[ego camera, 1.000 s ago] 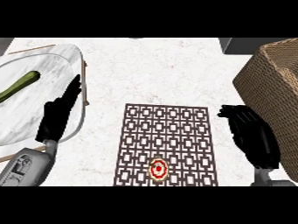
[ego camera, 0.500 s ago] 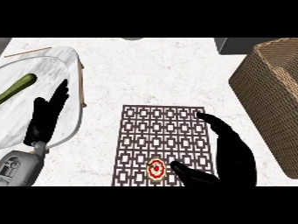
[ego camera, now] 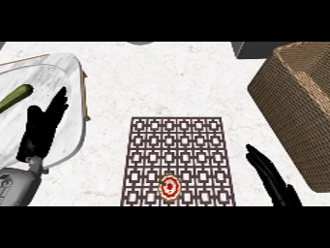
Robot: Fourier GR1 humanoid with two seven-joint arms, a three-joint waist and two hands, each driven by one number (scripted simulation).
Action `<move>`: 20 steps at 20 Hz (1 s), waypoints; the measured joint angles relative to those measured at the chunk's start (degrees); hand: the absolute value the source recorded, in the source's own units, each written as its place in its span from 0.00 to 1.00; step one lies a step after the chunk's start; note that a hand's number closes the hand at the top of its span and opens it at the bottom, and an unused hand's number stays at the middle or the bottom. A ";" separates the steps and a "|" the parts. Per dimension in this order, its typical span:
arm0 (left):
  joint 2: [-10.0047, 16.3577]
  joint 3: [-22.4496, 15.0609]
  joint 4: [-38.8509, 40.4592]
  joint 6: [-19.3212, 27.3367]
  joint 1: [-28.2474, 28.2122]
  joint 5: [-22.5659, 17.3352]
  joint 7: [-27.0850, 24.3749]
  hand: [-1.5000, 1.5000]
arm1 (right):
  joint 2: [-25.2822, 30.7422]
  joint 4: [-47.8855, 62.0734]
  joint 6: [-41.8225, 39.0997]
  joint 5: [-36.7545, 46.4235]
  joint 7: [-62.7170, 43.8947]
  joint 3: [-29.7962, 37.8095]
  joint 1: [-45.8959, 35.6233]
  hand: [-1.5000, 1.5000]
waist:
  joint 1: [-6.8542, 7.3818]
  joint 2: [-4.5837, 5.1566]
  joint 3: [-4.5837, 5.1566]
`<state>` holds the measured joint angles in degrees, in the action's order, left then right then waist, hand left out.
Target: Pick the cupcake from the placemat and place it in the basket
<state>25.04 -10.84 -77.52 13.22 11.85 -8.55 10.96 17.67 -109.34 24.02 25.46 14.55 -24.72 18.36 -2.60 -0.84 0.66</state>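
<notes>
Left hand (ego camera: 41, 130), right hand (ego camera: 269, 175), one cupcake (ego camera: 170, 186), one placemat (ego camera: 178, 145), one basket (ego camera: 307, 101)

Upper centre worktop (ego camera: 174, 77) bare — open passage. Basket (ego camera: 307, 106) wall blocks the right side; plate (ego camera: 7, 138) fills the left. Narrow free strip between placemat (ego camera: 178, 145) and basket — right hand (ego camera: 269, 175) occupies it.
</notes>
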 measured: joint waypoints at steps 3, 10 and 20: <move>0.41 0.29 -0.40 -0.41 0.02 -0.19 0.24 0.50 | 6.25 -5.49 -5.50 4.65 -7.50 -2.17 3.88 0.00 | 0.35 0.16 0.01; -0.46 -0.08 -0.95 -1.02 0.02 0.25 0.13 0.50 | 13.30 -23.83 -18.79 10.43 -27.57 -8.47 8.36 0.00 | 1.55 0.57 -0.29; -2.84 0.70 -0.71 -1.90 0.69 2.01 0.58 0.50 | 7.87 -24.83 -21.20 11.32 -42.68 -13.81 1.94 0.00 | 2.21 0.71 -0.57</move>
<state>22.20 -10.14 -78.23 11.32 12.53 -6.54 11.54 25.54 -134.17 2.82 36.78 -28.13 -38.52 20.30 -0.39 -0.13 0.09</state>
